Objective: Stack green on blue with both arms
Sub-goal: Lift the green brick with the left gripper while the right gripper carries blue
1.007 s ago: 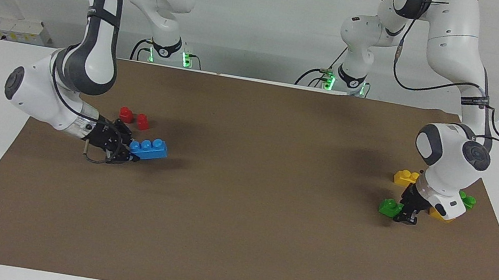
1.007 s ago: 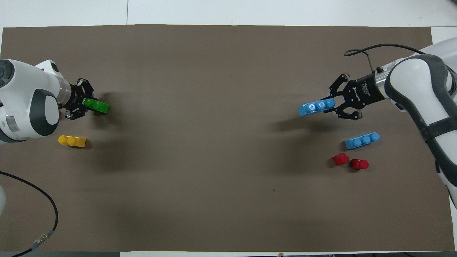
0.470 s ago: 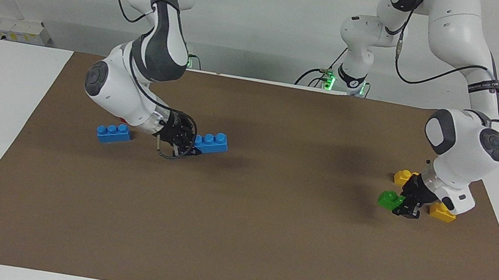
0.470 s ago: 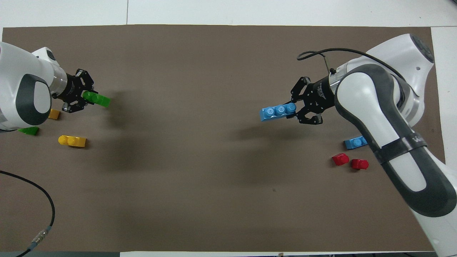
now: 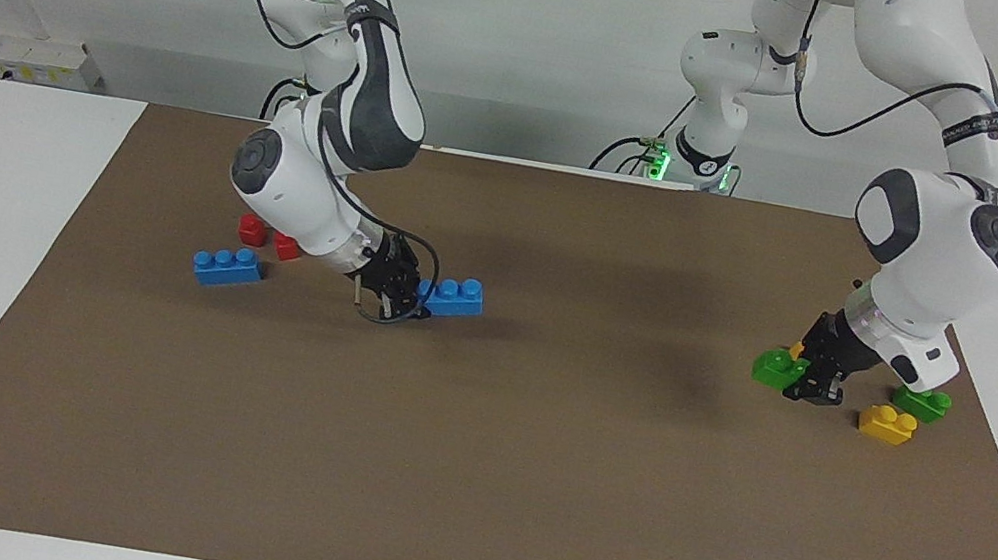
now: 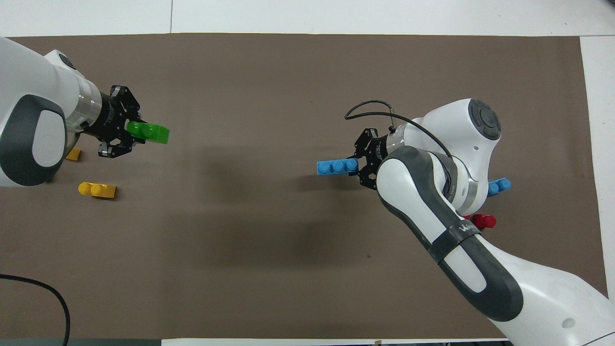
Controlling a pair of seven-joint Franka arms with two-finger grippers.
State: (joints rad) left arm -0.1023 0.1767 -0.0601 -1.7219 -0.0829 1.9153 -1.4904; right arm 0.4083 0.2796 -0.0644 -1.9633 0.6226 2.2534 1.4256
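My right gripper (image 5: 418, 295) (image 6: 356, 166) is shut on one end of a blue three-stud brick (image 5: 454, 297) (image 6: 337, 166), holding it level just above the brown mat, toward the right arm's end. My left gripper (image 5: 799, 374) (image 6: 134, 132) is shut on a green two-stud brick (image 5: 776, 367) (image 6: 150, 133), lifted over the mat at the left arm's end. A second blue brick (image 5: 228, 266) (image 6: 499, 185) lies on the mat, partly hidden by the right arm in the overhead view. A second green brick (image 5: 923, 401) lies beside the left gripper.
Two red bricks (image 5: 252, 229) (image 5: 287, 247) lie close to the second blue brick. A yellow brick (image 5: 886, 424) (image 6: 97, 190) lies near the left gripper, and another yellow one (image 6: 73, 154) peeks out beneath the left arm. The brown mat (image 5: 527, 477) covers the table.
The right gripper has carried the blue brick toward the table's middle, away from the second blue brick. The left gripper has raised the green brick and moved it slightly toward the middle.
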